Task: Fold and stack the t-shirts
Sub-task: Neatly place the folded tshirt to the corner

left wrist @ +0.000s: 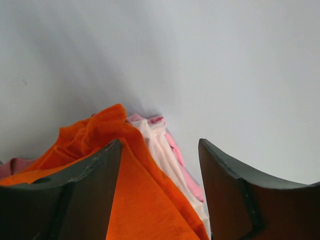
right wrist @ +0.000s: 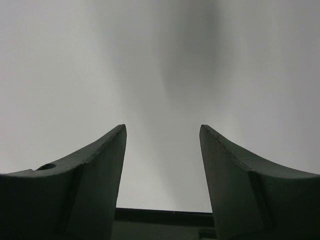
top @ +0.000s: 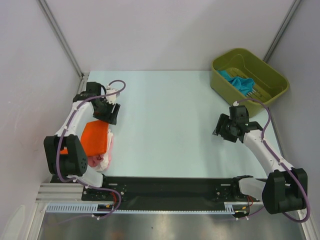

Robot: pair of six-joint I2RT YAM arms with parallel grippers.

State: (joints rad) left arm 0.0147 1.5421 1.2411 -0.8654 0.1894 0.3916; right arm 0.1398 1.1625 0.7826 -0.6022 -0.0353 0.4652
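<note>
The left fingers (left wrist: 85, 195) stand well apart and clamp nothing. Between them lies a bright orange cloth t-shirt (left wrist: 145, 205), folded on top of a white t-shirt (left wrist: 162, 155) and a pink t-shirt (left wrist: 181, 165). The right fingers (right wrist: 85, 185) are spread wide, holding nothing, with only a plain grey surface beyond them. The overhead view shows the stack at the left middle of the frame, on the pale desk (top: 165, 125). It also shows a teal-blue t-shirt (top: 240, 82) crumpled in an olive-green plastic tub (top: 220, 82) at upper right.

left gripper (left wrist: 160, 141) spread, right gripper (right wrist: 162, 126) spread
</note>
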